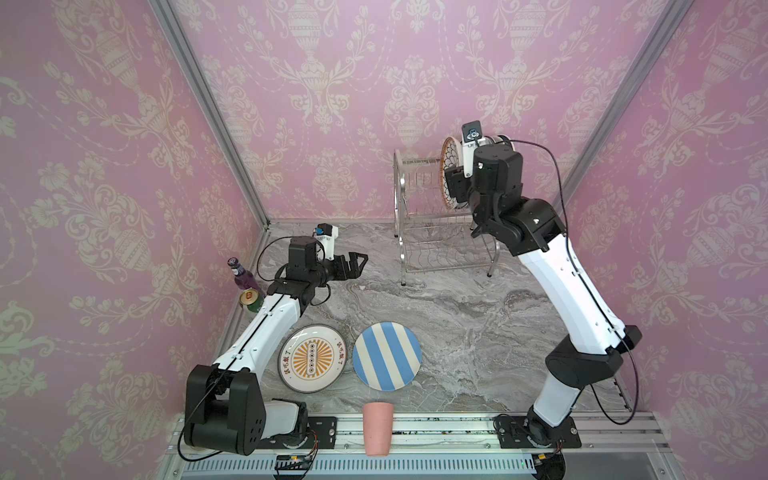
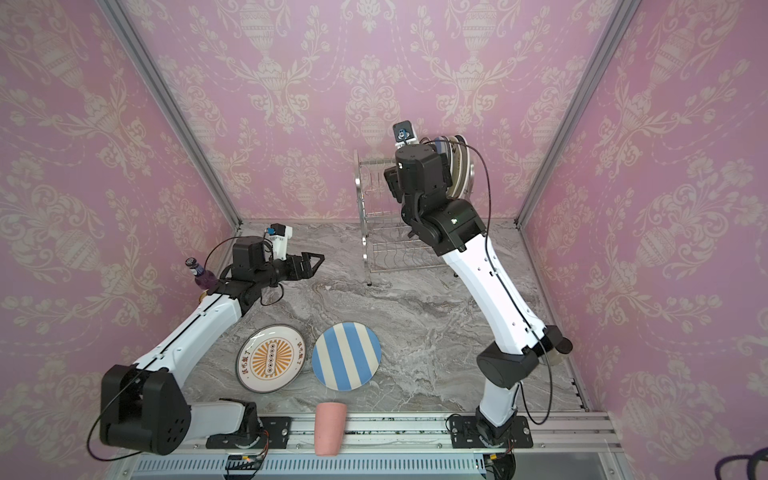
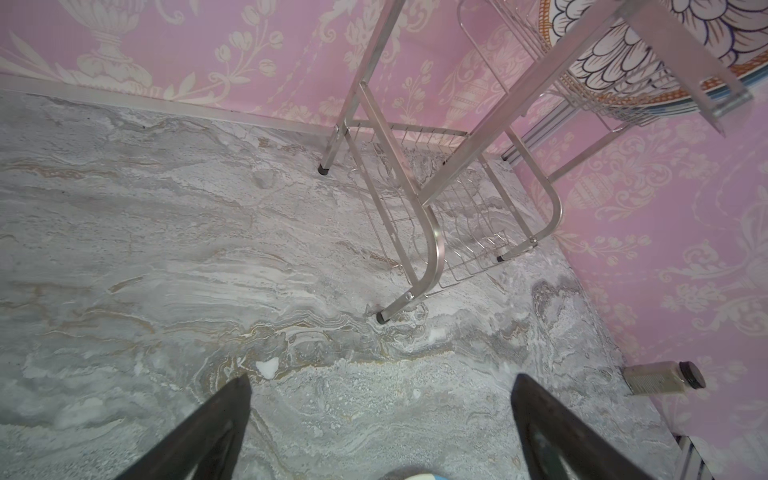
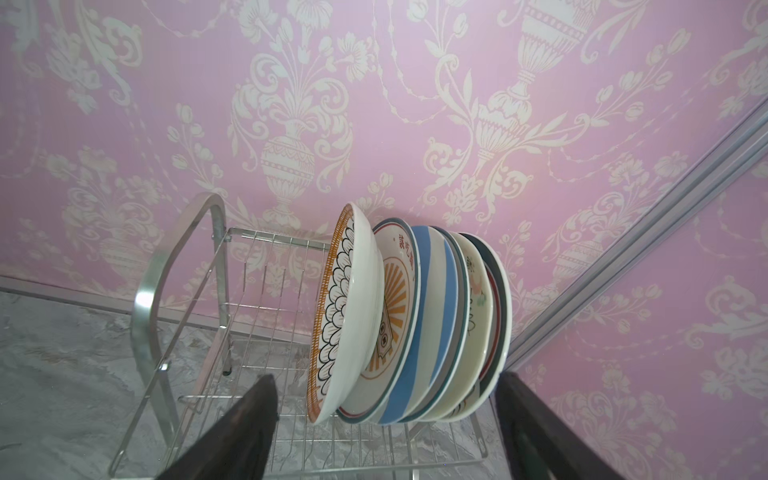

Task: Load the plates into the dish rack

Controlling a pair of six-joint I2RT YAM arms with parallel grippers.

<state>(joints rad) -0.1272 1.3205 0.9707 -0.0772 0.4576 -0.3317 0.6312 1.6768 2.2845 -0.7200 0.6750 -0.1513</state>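
The plates (image 4: 407, 324) stand on edge, perhaps leaning, in the dish rack (image 4: 178, 257); right gripper (image 4: 386, 377) gapes empty.

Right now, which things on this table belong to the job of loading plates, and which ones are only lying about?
Belong to the job: dish rack; plates already standing in its upper tier; orange-sunburst plate flat on the table; blue-striped plate beside it.
Lying about: pink cup; purple bottle; can.
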